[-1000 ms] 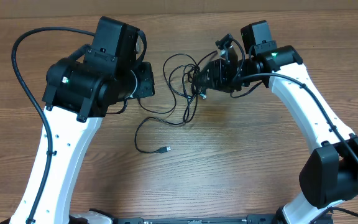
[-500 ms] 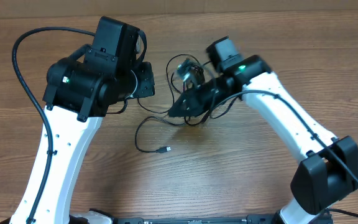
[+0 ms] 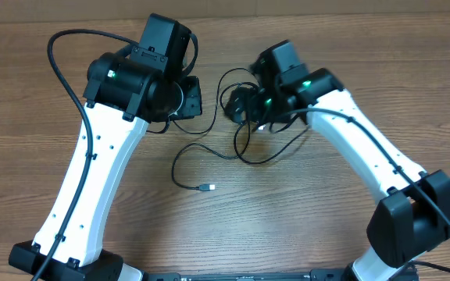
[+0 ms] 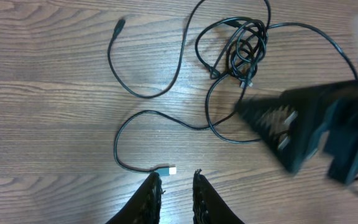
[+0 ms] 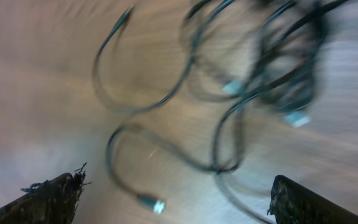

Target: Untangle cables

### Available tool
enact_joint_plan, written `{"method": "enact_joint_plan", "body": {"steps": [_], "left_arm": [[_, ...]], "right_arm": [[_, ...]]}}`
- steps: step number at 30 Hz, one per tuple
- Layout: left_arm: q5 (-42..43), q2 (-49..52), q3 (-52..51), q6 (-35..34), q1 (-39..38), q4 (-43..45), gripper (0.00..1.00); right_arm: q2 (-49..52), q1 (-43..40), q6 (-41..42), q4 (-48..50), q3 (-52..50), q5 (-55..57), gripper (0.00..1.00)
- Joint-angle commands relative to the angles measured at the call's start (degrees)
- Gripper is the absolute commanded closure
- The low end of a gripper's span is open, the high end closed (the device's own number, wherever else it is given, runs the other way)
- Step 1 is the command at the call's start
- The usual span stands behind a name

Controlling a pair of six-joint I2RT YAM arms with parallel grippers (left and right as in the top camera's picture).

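The cables lie on the wooden table. Their knot (image 4: 247,46) shows in the left wrist view, while overhead the knot (image 3: 235,87) is partly hidden by my right gripper (image 3: 244,107). One loose strand (image 3: 180,165) ends in a silvery-blue plug (image 3: 207,188), which lies just ahead of my left gripper (image 4: 176,177). That gripper's fingers (image 4: 151,199) stand a narrow gap apart with nothing between them. The right gripper (image 5: 178,183) is wide open above the blurred cables (image 5: 229,124) and holds nothing. Overhead, the left gripper (image 3: 186,97) sits left of the knot.
A second small plug (image 4: 120,25) ends another strand at the far side. The right gripper's blurred black body (image 4: 309,134) hangs over the table right of the knot. Thick black arm cables (image 3: 61,70) arc beside the left arm.
The right gripper shut, swept low and left through the cables, then came back over the knot and opened wide. A strand loop now trails toward the front. The left gripper barely moved.
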Motion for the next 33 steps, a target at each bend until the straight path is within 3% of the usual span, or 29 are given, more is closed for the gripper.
{"method": "enact_joint_plan", "body": {"steps": [1,11,13,16,18,19,22,26,29,33], "left_arm": [[-0.6,0.4,0.9,-0.5,0.2,-0.1,0.80],[-0.5,0.4,0.9,-0.5,0.2,0.5,0.77],[-0.5,0.4,0.9,-0.6,0.2,0.5,0.72],[-0.6,0.4,0.9,-0.5,0.2,0.4,0.48],[-0.6,0.4,0.9,-0.5,0.2,0.3,0.12],[-0.6,0.4,0.9,-0.5,0.2,0.0,0.01],[-0.6,0.4,0.9,-0.5,0.2,0.0,0.00],[-0.6,0.4,0.9,-0.5,0.2,0.1,0.01],[-0.6,0.4,0.9,-0.5,0.2,0.0,0.01],[-0.6,0.4,0.9,-0.5,0.2,0.0,0.01]], "right_arm": [[0.0,-3.8,3.5,1.1,-0.1,4.4,0.03],[0.3,-10.1,3.0,1.4,-0.1,4.2,0.03],[1.3,-10.1,1.9,2.9,-0.1,4.7,0.03],[3.2,-9.8,1.9,4.3,-0.1,5.8,0.03],[4.8,-9.9,2.0,5.5,-0.1,5.8,0.02],[6.4,-9.8,1.9,6.4,-0.1,4.7,0.00],[8.7,-9.8,1.5,7.5,-0.1,1.6,0.00],[11.5,-9.4,1.5,9.4,-0.1,1.0,0.13],[13.4,-8.3,1.5,10.9,-0.1,0.9,0.15],[15.8,-7.3,1.5,11.6,-0.1,0.9,0.27]]}}
